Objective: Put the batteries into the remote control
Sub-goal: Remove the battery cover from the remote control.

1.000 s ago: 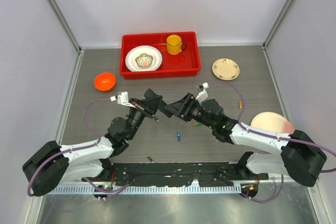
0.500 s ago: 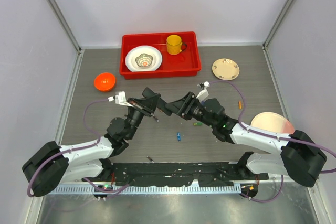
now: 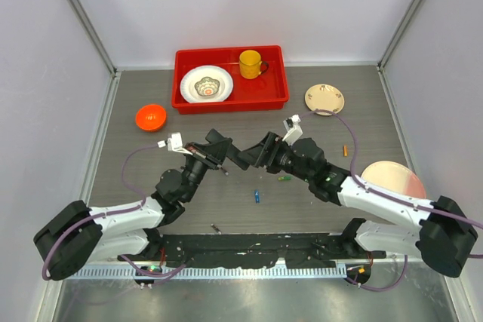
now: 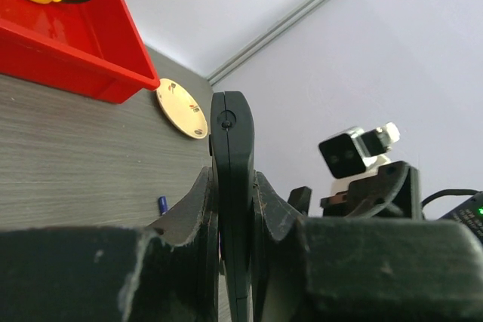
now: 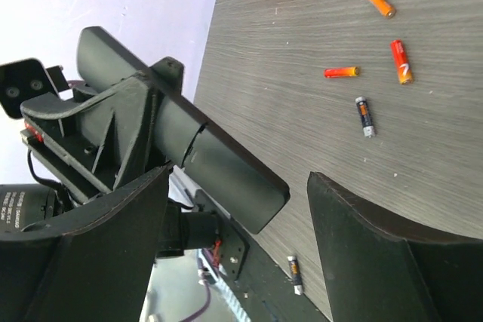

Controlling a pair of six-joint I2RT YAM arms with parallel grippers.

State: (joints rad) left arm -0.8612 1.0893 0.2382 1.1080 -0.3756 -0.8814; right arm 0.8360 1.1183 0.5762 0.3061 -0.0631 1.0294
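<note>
My left gripper (image 3: 216,148) is shut on the black remote control (image 3: 237,157) and holds it above the table. In the left wrist view the remote (image 4: 232,156) stands edge-on between the fingers. My right gripper (image 3: 256,154) is open, and the remote's free end (image 5: 226,179) lies between its spread fingers (image 5: 377,254) without visible contact. Batteries lie loose on the table: a green one (image 3: 284,179), a blue one (image 3: 256,196), an orange one (image 3: 346,150) and a dark grey one (image 3: 216,227). The right wrist view shows several more beyond the remote, such as an orange one (image 5: 341,72).
A red tray (image 3: 281,81) at the back holds a white bowl (image 3: 206,84) and a yellow mug (image 3: 250,63). An orange bowl (image 3: 151,117) sits at left, a cream plate (image 3: 324,99) at back right, and a pink plate (image 3: 392,180) at right.
My right gripper has opened wider around the remote's free end. My left gripper has kept the remote almost still.
</note>
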